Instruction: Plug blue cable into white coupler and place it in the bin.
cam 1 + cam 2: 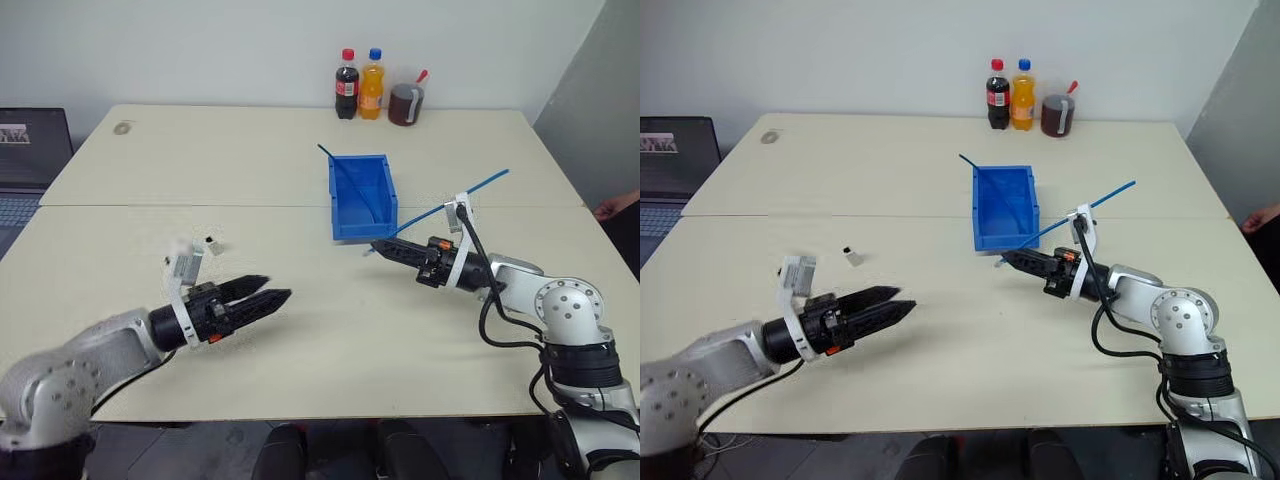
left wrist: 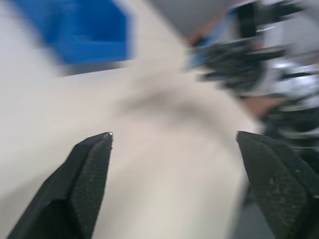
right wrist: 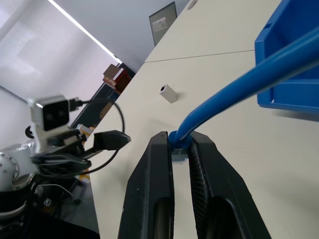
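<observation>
1. Two hands are working over a smooth, pale bench (image 1: pixel 300 350); the left hand (image 1: pixel 902 305) is hovering low over it with its black, grainy, wedge-shaped fingers (image 2: pixel 89 169) standing wide apart and gripping nothing.
2. The right hand (image 3: pixel 180 144) is pinching its fingers tight on the blue cable (image 1: pixel 440 207), right at the small pale plug at its end.
3. The cable is thin, stiff and glossy, and it is running in a nearly straight line from the plug, just in front of the bin (image 1: pixel 346 222), up and away toward the robot's right, its far end hanging in the air.
4. The bin is a bright blue, rectangular, open-topped plastic box, and a darker thin blue cable (image 1: pixel 345 172) is lying slantwise in it, one end sticking out over the rear rim.
5. The white coupler (image 1: pixel 851 256), a tiny white block with a dark face, is sitting alone on the bench, well apart from the bin and near the left hand.
</observation>
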`<action>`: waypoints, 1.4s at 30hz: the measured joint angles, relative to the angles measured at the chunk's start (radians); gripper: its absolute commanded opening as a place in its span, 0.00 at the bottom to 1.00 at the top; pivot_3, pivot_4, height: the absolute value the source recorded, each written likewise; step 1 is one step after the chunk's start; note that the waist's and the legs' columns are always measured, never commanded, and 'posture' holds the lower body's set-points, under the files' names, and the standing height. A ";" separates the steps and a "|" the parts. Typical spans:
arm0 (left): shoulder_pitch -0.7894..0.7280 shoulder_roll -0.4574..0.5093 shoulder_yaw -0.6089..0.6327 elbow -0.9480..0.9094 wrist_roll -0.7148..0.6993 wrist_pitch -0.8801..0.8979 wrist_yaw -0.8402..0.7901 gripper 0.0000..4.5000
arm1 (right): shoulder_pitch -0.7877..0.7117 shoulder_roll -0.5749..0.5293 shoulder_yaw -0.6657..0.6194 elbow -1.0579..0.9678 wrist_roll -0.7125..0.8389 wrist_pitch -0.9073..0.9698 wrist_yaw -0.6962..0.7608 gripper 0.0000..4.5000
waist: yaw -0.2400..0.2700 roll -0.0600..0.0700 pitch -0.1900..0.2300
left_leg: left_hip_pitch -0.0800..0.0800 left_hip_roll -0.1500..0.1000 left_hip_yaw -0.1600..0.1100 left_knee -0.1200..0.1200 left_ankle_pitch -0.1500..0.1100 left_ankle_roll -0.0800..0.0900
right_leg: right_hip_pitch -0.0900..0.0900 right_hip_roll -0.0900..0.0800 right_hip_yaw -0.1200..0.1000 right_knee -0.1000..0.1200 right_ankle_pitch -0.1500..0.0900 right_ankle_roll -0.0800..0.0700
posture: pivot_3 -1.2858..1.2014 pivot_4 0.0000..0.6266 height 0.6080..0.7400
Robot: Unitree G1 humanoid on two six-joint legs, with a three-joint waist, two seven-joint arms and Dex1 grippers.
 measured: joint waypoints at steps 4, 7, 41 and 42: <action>0.057 -0.086 -0.060 -0.002 0.256 -0.146 0.163 1.00 | -0.001 0.037 0.004 0.013 -0.048 -0.005 0.019 0.03 | 0.003 0.000 0.000 | 0.000 0.000 0.001 0.000 0.000 0.000 | 0.000 0.000 -0.001 0.000 0.000 0.000 | 0.52 0.24 1.00; 0.065 -0.071 -0.113 0.026 0.376 -0.234 0.158 1.00 | -0.011 0.060 0.014 0.028 -0.082 -0.006 0.030 0.03 | 0.003 0.000 0.000 | 0.000 -0.001 0.002 0.000 0.000 0.000 | 0.000 0.000 -0.002 0.000 0.000 0.000 | 0.52 0.24 1.00; -0.985 0.058 -0.380 1.703 0.915 -1.014 -0.645 0.81 | 0.036 0.101 -0.093 -0.082 -0.146 0.057 -0.058 0.03 | 0.001 -0.001 0.000 | -0.003 -0.001 0.006 0.002 0.000 0.001 | -0.002 0.003 -0.006 0.003 0.004 0.000 | 0.52 0.24 1.00; -0.988 0.058 -0.383 1.706 0.921 -1.019 -0.647 0.76 | 0.041 0.101 -0.097 -0.086 -0.144 0.058 -0.064 0.03 | 0.000 -0.001 0.000 | -0.003 -0.001 0.006 0.003 0.000 0.001 | -0.002 0.003 -0.006 0.003 0.004 0.000 | 0.52 0.24 1.00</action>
